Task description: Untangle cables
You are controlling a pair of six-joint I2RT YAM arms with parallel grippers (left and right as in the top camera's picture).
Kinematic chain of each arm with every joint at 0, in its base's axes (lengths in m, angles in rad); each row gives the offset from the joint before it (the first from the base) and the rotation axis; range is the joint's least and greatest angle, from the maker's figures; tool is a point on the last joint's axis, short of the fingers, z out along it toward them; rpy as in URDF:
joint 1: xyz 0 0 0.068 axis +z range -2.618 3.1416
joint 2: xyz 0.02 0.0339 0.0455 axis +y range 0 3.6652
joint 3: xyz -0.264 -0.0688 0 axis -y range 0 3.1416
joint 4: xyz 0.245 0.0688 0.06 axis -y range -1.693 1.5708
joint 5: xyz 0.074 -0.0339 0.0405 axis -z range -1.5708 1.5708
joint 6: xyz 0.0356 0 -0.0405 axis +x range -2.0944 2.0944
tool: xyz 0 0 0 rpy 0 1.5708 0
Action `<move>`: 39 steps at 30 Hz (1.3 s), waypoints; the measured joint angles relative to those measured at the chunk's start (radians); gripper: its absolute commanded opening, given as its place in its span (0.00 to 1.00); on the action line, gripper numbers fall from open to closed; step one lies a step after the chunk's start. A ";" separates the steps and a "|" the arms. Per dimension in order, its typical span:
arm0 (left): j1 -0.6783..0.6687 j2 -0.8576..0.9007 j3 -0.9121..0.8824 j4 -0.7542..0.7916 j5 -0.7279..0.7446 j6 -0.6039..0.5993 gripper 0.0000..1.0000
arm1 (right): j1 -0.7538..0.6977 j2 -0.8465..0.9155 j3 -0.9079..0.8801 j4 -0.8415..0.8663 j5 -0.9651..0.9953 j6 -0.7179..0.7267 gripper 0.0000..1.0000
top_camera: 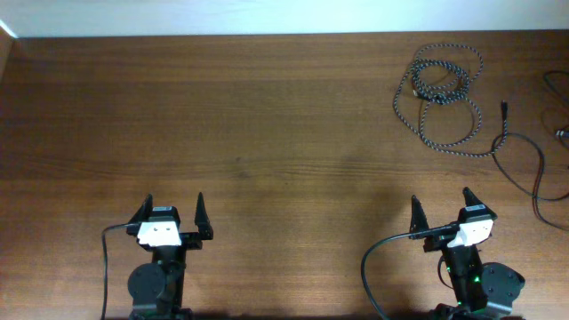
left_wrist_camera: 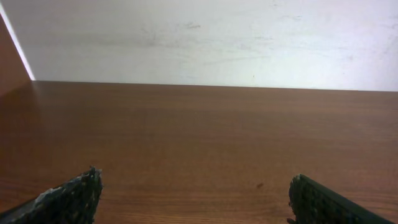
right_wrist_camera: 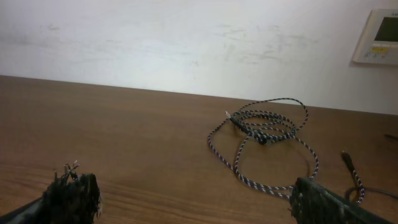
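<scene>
A braided black-and-white speckled cable (top_camera: 442, 94) lies coiled in loops at the table's far right; it also shows in the right wrist view (right_wrist_camera: 267, 134). A thinner plain black cable (top_camera: 524, 160) runs down to the right edge, crossing the speckled cable's end, whose small plug shows in the right wrist view (right_wrist_camera: 348, 163). My left gripper (top_camera: 175, 215) is open and empty at the near left, far from the cables. My right gripper (top_camera: 442, 207) is open and empty at the near right, well short of the coil.
The wooden table (top_camera: 267, 133) meets a white wall at the back. Thin black robot wires trail from both grippers. A white wall panel (right_wrist_camera: 377, 37) hangs at the far right. Another dark cord end (top_camera: 562, 133) lies at the right edge.
</scene>
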 measured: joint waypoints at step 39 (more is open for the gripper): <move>0.000 0.000 0.000 0.000 0.000 0.004 0.99 | 0.153 0.000 0.000 -0.001 0.011 -0.197 0.99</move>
